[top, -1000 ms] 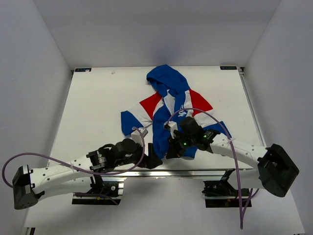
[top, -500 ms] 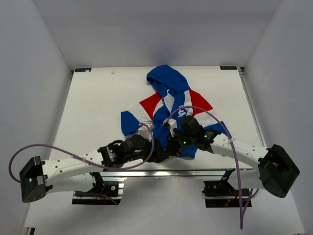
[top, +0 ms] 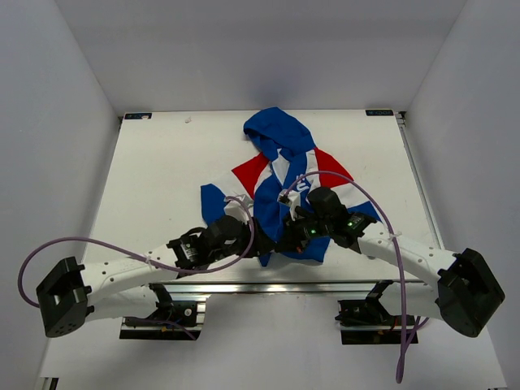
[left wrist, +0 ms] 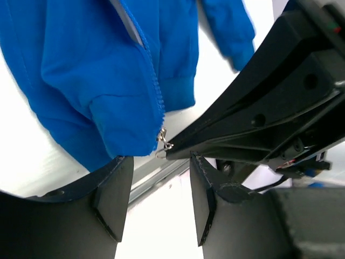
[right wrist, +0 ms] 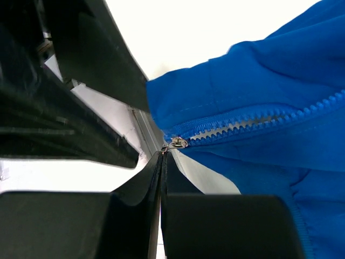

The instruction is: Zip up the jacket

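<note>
Down from the top camera first: spotting the jacket point(top: 280, 175) spread on the white surface point(top: 162, 162), hood on the far side, hem right at the fingers. Catching the left fingers point(top: 258, 246) and the right fingers point(top: 286, 238) meeting at that hem, tips close together at the bottom of the central zipper. Cannot tell from up here how wide either pair stands. Over to the left wrist: finding the left fingers point(left wrist: 110, 197) part open, gripping nothing, with the blue hem hanging just beyond the tips. Picking out the zipper point(left wrist: 153, 86) running away from the tips, and the small metal zipper pull point(left wrist: 163, 141) sitting just past the gap, down at the hem end. Noting the right fingers point(left wrist: 253, 124) slanting in from the right, their point pressed to that pull. Switching to the right wrist: seeing the right fingers point(right wrist: 156, 183) squeezed together to a thin seam, pinching the zipper pull point(right wrist: 177, 143) at their very tips. Following the zipper point(right wrist: 253, 121) off to the right of the tips across blue fabric, two rows of teeth with a sliver of white between them near the pull. Marking the dark bulk of the left arm point(right wrist: 81, 81) looming up and left of the tips, just beside.
</note>
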